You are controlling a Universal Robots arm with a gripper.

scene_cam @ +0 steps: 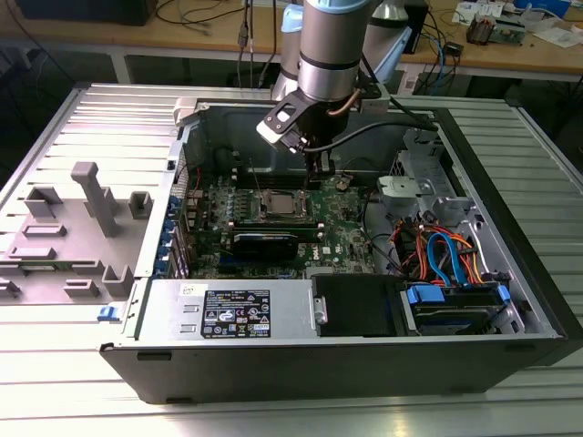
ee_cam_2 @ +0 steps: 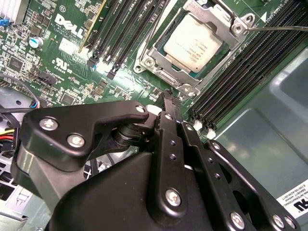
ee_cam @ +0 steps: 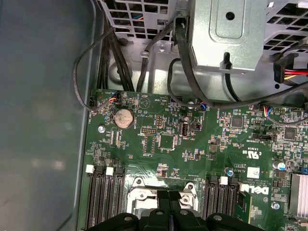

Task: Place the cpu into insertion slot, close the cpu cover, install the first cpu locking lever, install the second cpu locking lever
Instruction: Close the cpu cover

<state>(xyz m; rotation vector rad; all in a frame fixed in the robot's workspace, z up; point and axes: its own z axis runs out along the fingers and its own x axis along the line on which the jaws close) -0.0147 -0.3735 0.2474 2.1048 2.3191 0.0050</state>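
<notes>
The cpu [ee_cam_2: 193, 41], a silver-topped square chip, lies flat in the insertion slot [ee_cam_2: 144, 62] on the green motherboard [ee_cam_2: 72, 62]. The cpu cover [ee_cam_2: 224, 19], a silvery frame, lies down over the chip's edges. One thin wire locking lever [ee_cam_2: 279, 28] sticks out from a socket corner over the memory slots. Another lever [ee_cam_2: 155, 31] runs along the opposite side. My gripper [ee_cam_2: 168, 95] is shut with nothing seen between its fingers, its tips just off the socket's edge. In the exterior view the gripper [scene_cam: 316, 173] hangs inside the case beside the cpu [scene_cam: 276, 202]. In the first wrist view the fingertips [ee_cam: 162, 202] sit over the socket frame [ee_cam: 142, 195].
Black memory slots [ee_cam_2: 240, 67] flank the socket on both sides. A long black card [scene_cam: 264, 241] lies in front of it, and a power supply [scene_cam: 228, 314] sits at the case front. Cables and a drive cage [scene_cam: 446, 255] fill the exterior view's right. Grey fixtures [scene_cam: 91, 196] stand outside the case.
</notes>
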